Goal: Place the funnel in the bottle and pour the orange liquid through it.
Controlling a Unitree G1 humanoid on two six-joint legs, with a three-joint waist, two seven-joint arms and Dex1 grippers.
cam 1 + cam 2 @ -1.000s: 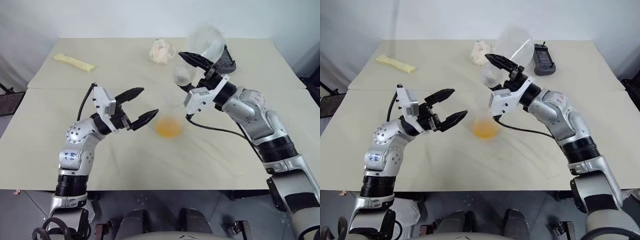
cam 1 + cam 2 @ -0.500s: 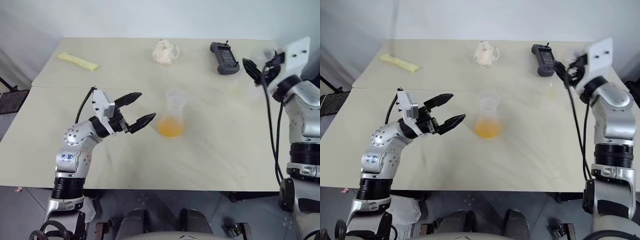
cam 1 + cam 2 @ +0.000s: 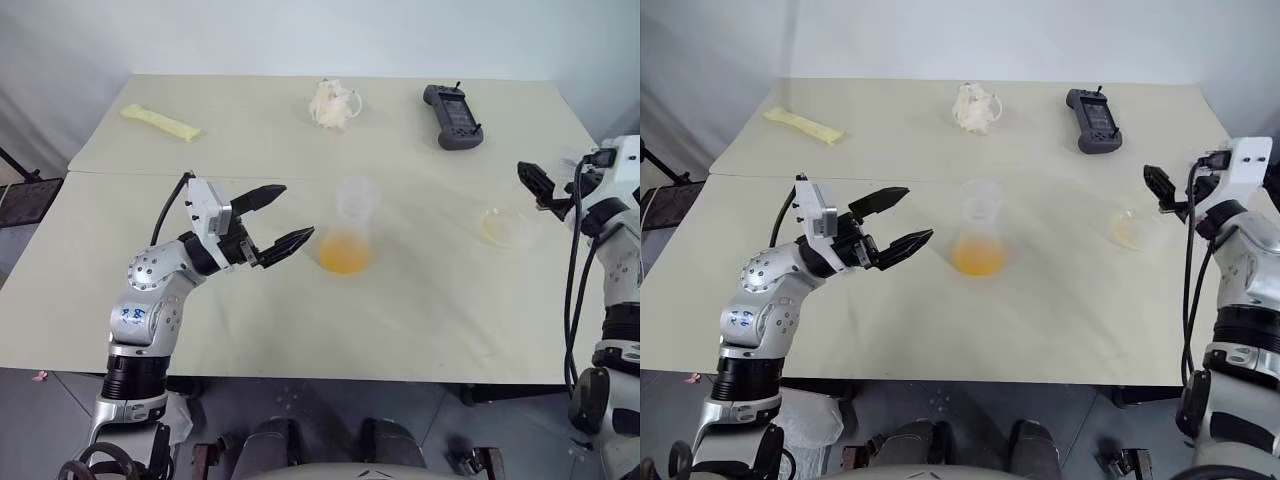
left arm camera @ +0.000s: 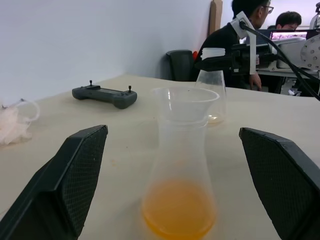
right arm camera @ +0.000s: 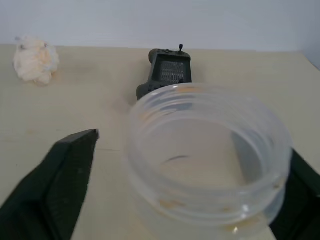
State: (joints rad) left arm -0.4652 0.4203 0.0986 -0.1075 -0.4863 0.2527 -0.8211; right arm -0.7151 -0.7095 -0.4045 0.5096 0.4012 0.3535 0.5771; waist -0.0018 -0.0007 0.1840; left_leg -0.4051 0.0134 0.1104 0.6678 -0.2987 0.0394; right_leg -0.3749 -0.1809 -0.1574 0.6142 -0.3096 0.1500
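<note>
Beige table (image 3: 250,330) — bottle (image 3: 346,240), jar (image 3: 503,226), controller (image 3: 453,116), yellow strip (image 3: 160,122), poss. crumpled tissue (image 3: 333,103).

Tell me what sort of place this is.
Probably a robotics lab or office workspace. A plain table holds a flask-shaped bottle of orange liquid and a handheld controller, and the left wrist view shows people seated at a monitor.

Landmark: bottle (image 3: 349,236) at table (image 3: 300,320) centre, with funnel (image 4: 186,104) seated in its neck. Left gripper (image 3: 282,218), jaws spread, occupies the approach just left of the bottle. Bare tabletop lies in front of the bottle. To its right stands a clear jar (image 3: 503,226), the right gripper (image 3: 535,185) just beyond. Behind the bottle: a crumpled tissue (image 3: 332,103), a black controller (image 3: 452,115) and a yellow strip (image 3: 160,122), all well apart.
</note>
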